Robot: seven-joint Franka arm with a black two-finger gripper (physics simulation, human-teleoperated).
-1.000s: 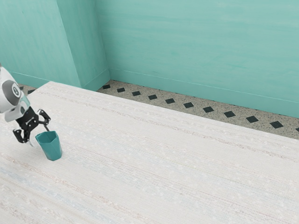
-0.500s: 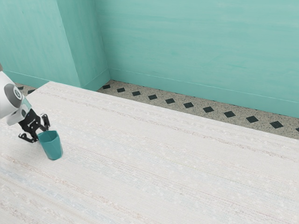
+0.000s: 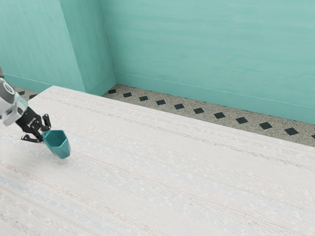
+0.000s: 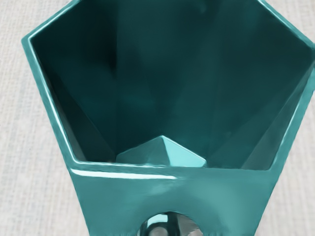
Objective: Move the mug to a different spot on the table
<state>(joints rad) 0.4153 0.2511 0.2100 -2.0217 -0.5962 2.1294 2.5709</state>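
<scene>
The teal faceted mug (image 3: 56, 143) hangs tilted just above the white table (image 3: 172, 167) near the exterior view's left edge, its mouth tipped toward the exterior camera. My black gripper (image 3: 38, 133) is shut on the mug's side nearest the arm. A faint shadow lies on the table under the mug. The wrist view looks straight into the mug's dark angular inside (image 4: 162, 93), with its rim and handle part close under my hand.
The pale wood-grain table stretches far toward the exterior view's right and front. Behind it are a speckled floor with black diamonds (image 3: 219, 115) and teal walls (image 3: 206, 44).
My fingers closed on the mug, which stood upright on the table a second ago. It has since risen a little, tilted and shifted slightly toward the exterior view's right.
</scene>
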